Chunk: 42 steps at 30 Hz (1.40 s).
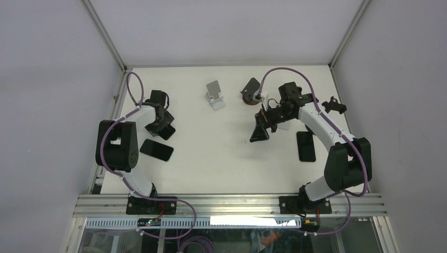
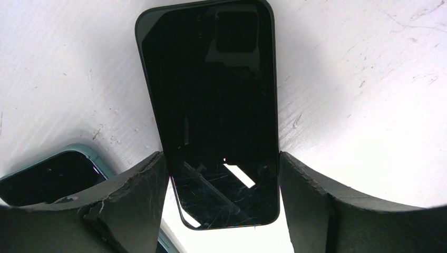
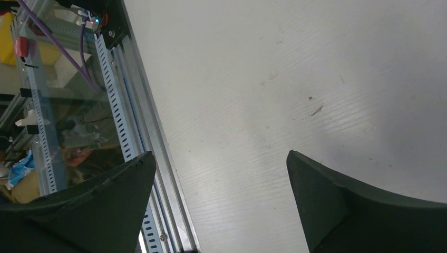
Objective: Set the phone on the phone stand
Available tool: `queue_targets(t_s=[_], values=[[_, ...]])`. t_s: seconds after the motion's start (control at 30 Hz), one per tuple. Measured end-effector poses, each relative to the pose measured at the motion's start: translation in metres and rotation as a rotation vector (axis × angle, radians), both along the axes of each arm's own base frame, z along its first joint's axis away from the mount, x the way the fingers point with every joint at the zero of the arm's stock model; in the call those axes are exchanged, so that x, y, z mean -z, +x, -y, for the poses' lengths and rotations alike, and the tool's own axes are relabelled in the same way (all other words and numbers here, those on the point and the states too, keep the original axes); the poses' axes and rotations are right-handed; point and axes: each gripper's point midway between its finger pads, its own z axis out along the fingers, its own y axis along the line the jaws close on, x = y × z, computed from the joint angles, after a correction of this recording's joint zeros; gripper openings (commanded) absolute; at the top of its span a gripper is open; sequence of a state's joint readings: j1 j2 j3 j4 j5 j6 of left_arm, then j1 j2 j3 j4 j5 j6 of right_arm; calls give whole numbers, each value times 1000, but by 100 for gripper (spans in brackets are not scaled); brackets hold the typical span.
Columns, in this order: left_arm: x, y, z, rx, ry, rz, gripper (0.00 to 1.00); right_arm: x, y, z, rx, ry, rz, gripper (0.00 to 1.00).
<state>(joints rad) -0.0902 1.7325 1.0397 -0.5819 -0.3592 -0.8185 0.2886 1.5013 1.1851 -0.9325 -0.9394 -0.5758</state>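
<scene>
My left gripper (image 1: 161,124) is shut on a black phone (image 2: 211,100); its fingers (image 2: 142,184) press both long edges near the phone's lower end. In the top view this phone (image 1: 168,132) is at the table's left side. A white phone stand (image 1: 215,95) stands at the back centre, well right of the left gripper. My right gripper (image 1: 260,130) is open and empty over the middle of the table, right of the stand. In the right wrist view, bare table and part of the metal rail show between its jaws (image 3: 221,158).
A second phone with a teal rim (image 1: 156,149) lies just in front of the left gripper and shows in the left wrist view (image 2: 50,176). A third phone (image 1: 305,146) lies at the right. A dark stand (image 1: 251,89) and a black stand (image 1: 334,105) are at the back right. The front rail (image 3: 132,105) is near.
</scene>
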Motion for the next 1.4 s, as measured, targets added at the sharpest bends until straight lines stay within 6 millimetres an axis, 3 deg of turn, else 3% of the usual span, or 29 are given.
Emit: queue_targets(t_s=[0.13, 0.2, 0.43, 0.6, 0.93, 1.13, 1.4], values=[[-1, -2, 9, 39, -12, 25, 30, 9, 2, -10, 55, 15, -68, 99], [-2, -4, 23, 87, -20, 29, 27, 14, 5, -17, 82, 28, -103, 99], [-6, -24, 126, 375, -108, 57, 26, 26, 14, -31, 176, 88, -199, 99], [-9, -46, 176, 526, -188, 100, 26, 30, 21, -37, 244, 120, -241, 99], [-17, -79, 254, 765, -410, 239, 22, 47, 45, -41, 428, 115, -303, 92], [-22, -94, 288, 869, -532, 323, 21, 59, 51, -44, 499, 95, -341, 81], [-25, -109, 335, 986, -633, 380, 22, 91, 45, -53, 542, 5, -409, 70]])
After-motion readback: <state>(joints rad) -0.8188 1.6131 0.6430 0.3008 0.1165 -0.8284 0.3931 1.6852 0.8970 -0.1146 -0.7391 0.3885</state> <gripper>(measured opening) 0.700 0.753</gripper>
